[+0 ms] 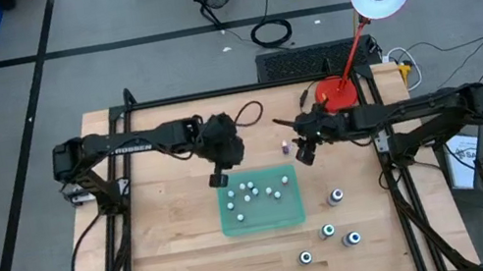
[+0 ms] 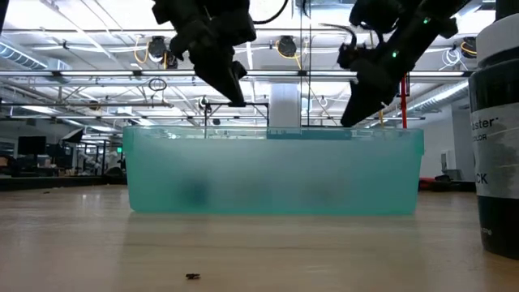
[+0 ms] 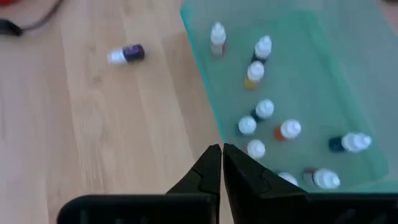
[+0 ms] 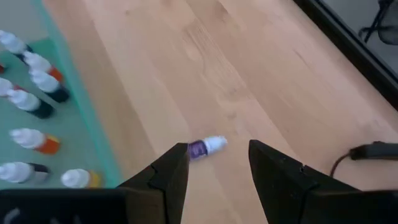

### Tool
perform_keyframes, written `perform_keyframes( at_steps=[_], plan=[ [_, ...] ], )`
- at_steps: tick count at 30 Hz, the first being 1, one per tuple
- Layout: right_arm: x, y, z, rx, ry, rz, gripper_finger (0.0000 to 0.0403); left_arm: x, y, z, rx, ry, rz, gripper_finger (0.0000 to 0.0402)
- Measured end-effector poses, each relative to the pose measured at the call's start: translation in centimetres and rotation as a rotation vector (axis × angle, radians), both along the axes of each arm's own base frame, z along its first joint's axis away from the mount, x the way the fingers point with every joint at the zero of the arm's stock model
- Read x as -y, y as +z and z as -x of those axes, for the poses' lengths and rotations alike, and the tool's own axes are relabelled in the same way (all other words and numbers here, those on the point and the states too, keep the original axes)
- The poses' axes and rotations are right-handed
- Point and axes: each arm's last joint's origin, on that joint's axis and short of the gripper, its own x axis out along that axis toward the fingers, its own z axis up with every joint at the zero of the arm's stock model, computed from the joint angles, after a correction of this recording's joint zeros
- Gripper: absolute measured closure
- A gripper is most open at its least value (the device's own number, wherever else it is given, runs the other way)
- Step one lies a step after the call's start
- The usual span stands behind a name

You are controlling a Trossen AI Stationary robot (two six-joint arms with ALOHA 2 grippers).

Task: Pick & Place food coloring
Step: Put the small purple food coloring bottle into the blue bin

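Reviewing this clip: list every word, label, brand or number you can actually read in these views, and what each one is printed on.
"...ster", "COLOR" and "...CK", all cut off: white print on the big dark bottle at the low view's right edge.
White lettering on the left arm's dark upper link: too small to read.
Labels on the small white-capped bottles in the translucent green tray, and on the purple bottle lying on the wooden table: too blurred to read.
Nothing else legible.

A tiny purple bottle with a white cap (image 4: 206, 147) lies on the wooden table (image 4: 249, 68), below the open right gripper's (image 4: 217, 171) fingers.
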Motion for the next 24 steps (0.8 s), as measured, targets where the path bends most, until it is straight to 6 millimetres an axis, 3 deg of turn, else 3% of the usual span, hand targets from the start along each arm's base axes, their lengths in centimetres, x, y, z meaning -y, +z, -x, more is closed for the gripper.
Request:
perform_keyframes(
  at_steps=[6,9,16,24],
  plan=[
    [1.2,-2.0,-1.1,-0.117,0.06,0.061,0.0248,-0.8,-2.3,0.5,0.029,0.02,0.016,0.0376],
    [2.1,-3.4,-1.7,-0.136,0.042,-0.01,0.0248,-1.5,-2.9,1.0,0.067,0.09,0.006,0.0376],
    [2.6,-6.2,-2.8,-0.253,0.175,0.012,0.0248,-1.4,-5.2,3.0,0.144,0.148,0.016,0.0376],
    [2.6,-6.8,-3.2,-0.259,0.253,0.009,0.0248,-1.1,-6.1,4.8,0.234,0.199,0.037,0.0376]
  ],
)
